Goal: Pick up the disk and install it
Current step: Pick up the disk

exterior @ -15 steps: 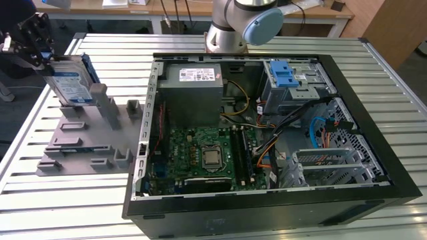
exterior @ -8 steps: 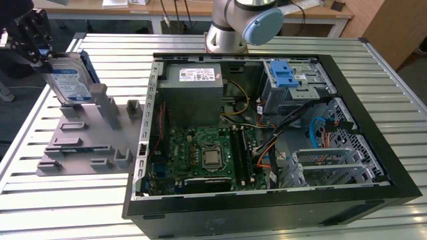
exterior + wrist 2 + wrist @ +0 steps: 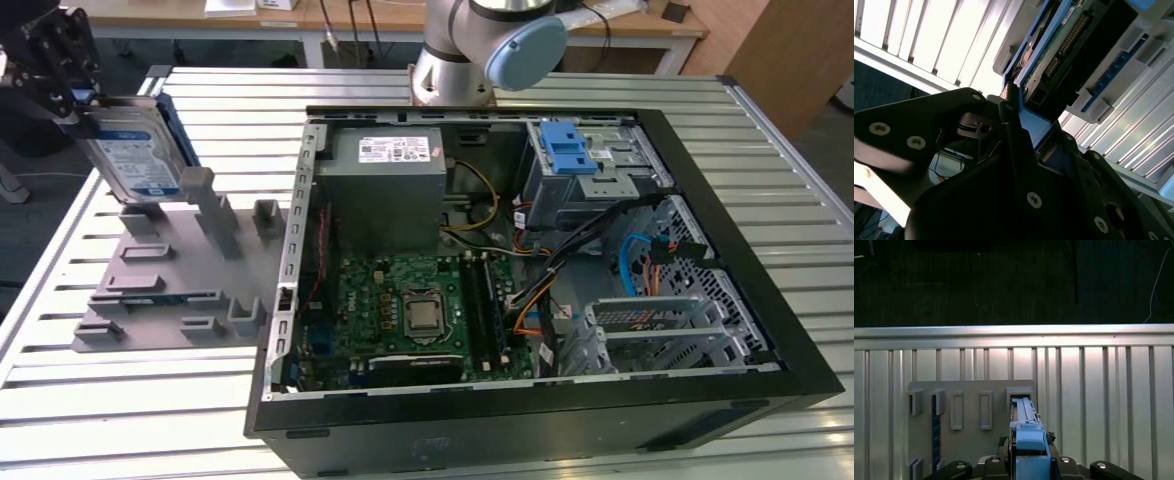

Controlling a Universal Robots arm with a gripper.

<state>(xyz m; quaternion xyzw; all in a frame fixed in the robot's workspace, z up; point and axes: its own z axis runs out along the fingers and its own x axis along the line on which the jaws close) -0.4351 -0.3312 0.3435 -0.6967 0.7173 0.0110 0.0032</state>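
Slatted table (image 3: 134, 420) — grey rack (image 3: 147, 300), open computer case (image 3: 534, 440).

1. The tool (image 3: 83, 100) was cut off by the exterior view's top and left edges. Its connection to the arm (image 3: 467, 45) lay outside the picture.
2. The upper end of the disk (image 3: 131, 150) was covered by the tool clamped on it.
3. Whether the disk's lower edge touched the grey holder (image 3: 174, 290) could not be told.
4. In the first wrist view the disk (image 3: 1026, 435) presented edge-on, its label face out of sight.
5. The computer case (image 3: 787, 380) ran off the exterior view's lower edge.
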